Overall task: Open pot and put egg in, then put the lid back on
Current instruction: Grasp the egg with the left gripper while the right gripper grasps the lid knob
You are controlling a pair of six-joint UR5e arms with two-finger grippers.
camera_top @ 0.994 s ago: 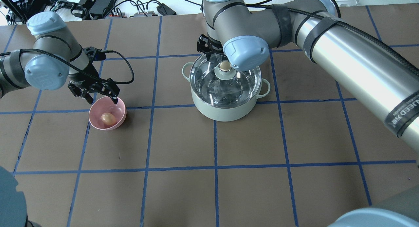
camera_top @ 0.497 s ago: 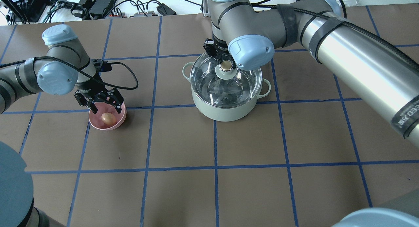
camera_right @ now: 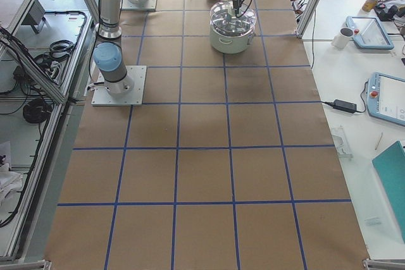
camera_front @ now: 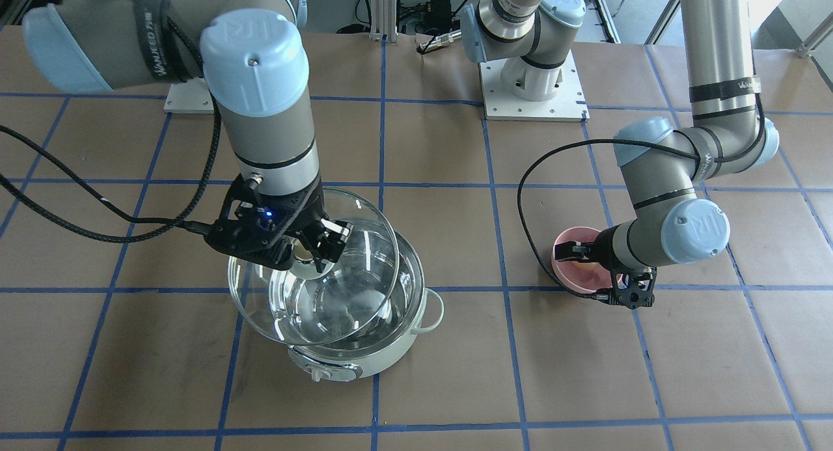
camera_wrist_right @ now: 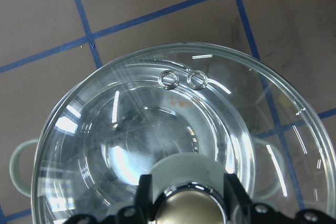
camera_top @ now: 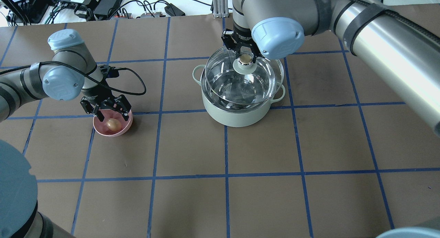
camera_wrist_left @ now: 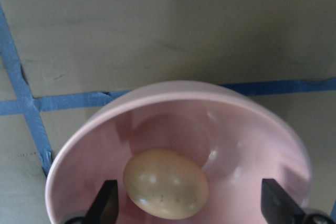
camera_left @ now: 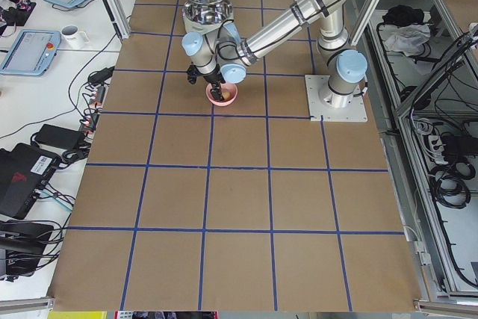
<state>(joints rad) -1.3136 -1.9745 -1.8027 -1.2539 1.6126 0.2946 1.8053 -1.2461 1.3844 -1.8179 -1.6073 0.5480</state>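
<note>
Right gripper [camera_top: 244, 56]: fingers clenched on the tan knob [camera_wrist_right: 191, 208] of the glass lid [camera_top: 240, 85]. The lid hangs tilted just above the mint-green pot [camera_top: 237, 116], offset from its rim. Left gripper [camera_top: 111, 112]: fingers spread, lowered into the pink bowl [camera_top: 120, 132], flanking the egg [camera_top: 112, 124] on the bowl's floor.

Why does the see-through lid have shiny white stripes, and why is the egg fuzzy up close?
Right wrist view: the white streaks on the clear round glass lid are glare, light bouncing off it. Left wrist view: the small light-brown egg in the pink bowl looks soft, probably because the camera sits close.
</note>
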